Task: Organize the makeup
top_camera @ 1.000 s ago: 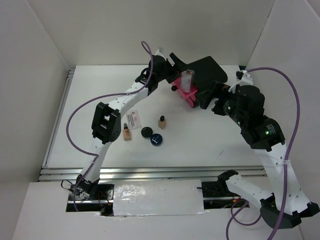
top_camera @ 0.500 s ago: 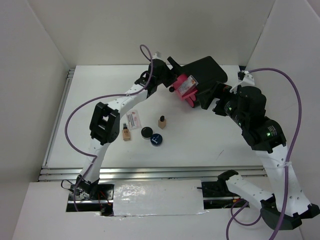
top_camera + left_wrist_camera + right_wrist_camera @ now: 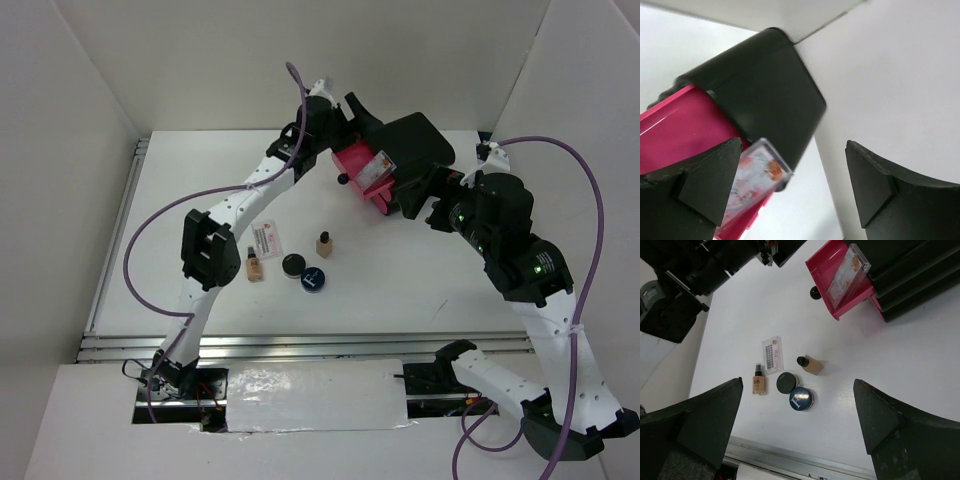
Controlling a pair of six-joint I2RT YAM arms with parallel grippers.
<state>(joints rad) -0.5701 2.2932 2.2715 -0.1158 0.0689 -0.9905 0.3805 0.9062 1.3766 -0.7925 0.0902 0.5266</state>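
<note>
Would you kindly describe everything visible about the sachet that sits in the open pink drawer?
The sachet is a flat, clear-wrapped rectangular packet, pinkish-white with small reddish print. It leans tilted inside the pulled-out pink drawer of the black box, lower edge in the tray, upper end sticking above the rim. Nothing else touches it.

You had one pinkish-white sachet [image 3: 849, 274] leaning on edge in the open pink drawer [image 3: 820, 272], printed face showing. The other sachet [image 3: 772, 355] lay flat on the bench [image 3: 865, 380], well apart from the first. Just beside it was a tan bottle [image 3: 758, 382] with a black cap, marked BB. The second tan bottle [image 3: 812, 365] was near on the sachet's other side. The black compact [image 3: 786, 383] and dark-blue compact [image 3: 801, 398], lids shut, sat touching, between the bottles, toward the near edge.
</note>
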